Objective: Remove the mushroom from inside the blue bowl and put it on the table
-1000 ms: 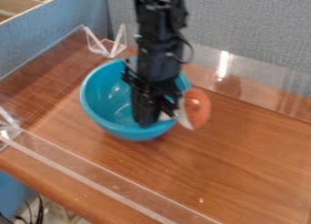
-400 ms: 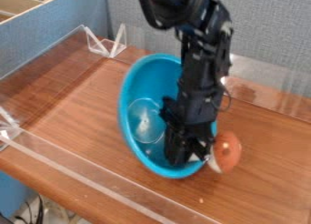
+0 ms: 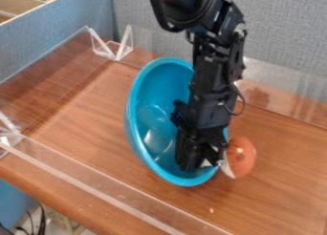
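While blue bowl tilts, mushroom beside closed pincer

Black jointed arm (thin cables along it) with dark tool

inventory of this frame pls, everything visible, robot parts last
Glossy turquoise-blue plastic bowl: 1, turquoise-blue, centre of the table, tipped up so its opening faces the camera's right; the gripper is at its right rim.
Small toy mushroom with reddish-brown cap: 1, reddish-brown, cream stem barely visible, just outside the bowl's right edge, low by the tabletop beside the gripper; whether it is held, cannot tell.
Reddish-brown wood-grain table: 1, brown, fills the frame.
Clear acrylic walls: several, transparent, along the table edges.
Grey partition: 1, grey-blue, behind the table.
Black robot arm: 1, black, reaching down from the top.
Gripper: 1, black, shut, at the bowl's right rim.
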Tool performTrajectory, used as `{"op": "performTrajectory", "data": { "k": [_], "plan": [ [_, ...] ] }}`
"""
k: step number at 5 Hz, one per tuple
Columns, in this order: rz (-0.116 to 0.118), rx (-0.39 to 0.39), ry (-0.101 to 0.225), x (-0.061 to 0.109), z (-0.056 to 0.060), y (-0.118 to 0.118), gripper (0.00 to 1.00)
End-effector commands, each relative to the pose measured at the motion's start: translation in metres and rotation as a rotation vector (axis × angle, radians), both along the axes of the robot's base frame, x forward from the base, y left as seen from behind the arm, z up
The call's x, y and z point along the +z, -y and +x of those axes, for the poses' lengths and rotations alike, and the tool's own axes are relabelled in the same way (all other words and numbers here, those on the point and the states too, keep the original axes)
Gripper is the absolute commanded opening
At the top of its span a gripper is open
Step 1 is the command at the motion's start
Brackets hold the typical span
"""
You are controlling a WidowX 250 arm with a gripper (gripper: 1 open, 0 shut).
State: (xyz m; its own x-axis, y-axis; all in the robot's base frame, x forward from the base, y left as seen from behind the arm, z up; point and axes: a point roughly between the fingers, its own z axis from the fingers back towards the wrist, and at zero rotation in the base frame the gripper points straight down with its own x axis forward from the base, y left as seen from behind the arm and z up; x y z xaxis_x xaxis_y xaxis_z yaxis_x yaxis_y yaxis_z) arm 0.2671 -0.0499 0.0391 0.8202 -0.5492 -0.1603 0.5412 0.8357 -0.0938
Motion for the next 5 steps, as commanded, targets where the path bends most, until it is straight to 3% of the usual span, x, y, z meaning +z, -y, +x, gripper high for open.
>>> {"op": "performTrajectory", "data": {
  "k": [1, 5],
  "plan": [
    [-0.022, -0.011, 0.065, 0.0170, 0.0114, -0.0022, 0.00],
    [-0.057, -0.038, 0.094, 0.0237, 0.0175, -0.0040, 0.00]
  ]
}}
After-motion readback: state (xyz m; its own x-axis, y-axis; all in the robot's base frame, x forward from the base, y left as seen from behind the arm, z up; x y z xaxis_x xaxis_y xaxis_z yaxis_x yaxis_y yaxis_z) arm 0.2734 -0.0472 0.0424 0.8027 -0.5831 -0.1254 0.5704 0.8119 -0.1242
